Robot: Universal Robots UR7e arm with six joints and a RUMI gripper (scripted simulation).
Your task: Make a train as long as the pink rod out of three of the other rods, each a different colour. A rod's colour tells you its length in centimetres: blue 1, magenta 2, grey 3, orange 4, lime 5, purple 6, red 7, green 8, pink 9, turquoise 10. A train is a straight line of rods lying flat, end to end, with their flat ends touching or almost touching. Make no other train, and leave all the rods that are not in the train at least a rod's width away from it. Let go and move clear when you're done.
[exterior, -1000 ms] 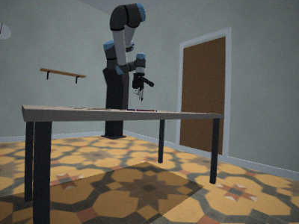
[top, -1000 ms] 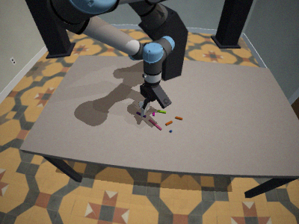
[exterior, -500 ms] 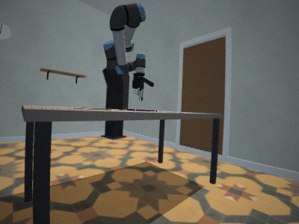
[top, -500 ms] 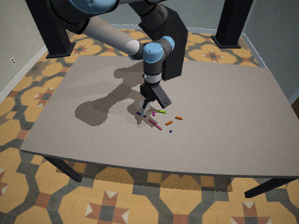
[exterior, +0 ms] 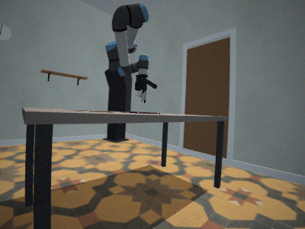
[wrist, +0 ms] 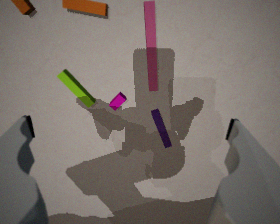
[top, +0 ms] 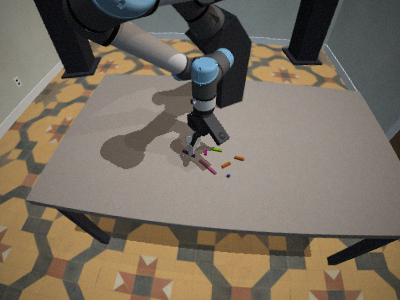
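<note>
My gripper (top: pixel 192 149) (exterior: pixel 143 97) (wrist: pixel 132 118) is open and empty and hangs a little above the table (top: pixel 300 145) (exterior: pixel 95 117). In the wrist view a short dark purple rod (wrist: pixel 161 128) (top: pixel 186 152) lies between and below the fingers, inside the arm's shadow. The pink rod (wrist: pixel 150 45) (top: pixel 208 167) lies beyond it, close to its far end. A small magenta rod (wrist: pixel 118 100) (top: pixel 205 152) and a lime rod (wrist: pixel 76 88) (top: pixel 216 149) lie to the left. Two orange rods (wrist: pixel 85 7) (wrist: pixel 22 6) lie farther off; they also show in the top view (top: pixel 226 164) (top: pixel 239 158). A tiny blue rod (top: pixel 228 176) lies apart.
The rods form a loose cluster near the table's middle, none touching. The robot's dark base (top: pixel 230 60) stands at the table's back edge. Black frame posts (top: pixel 310 20) stand behind the table.
</note>
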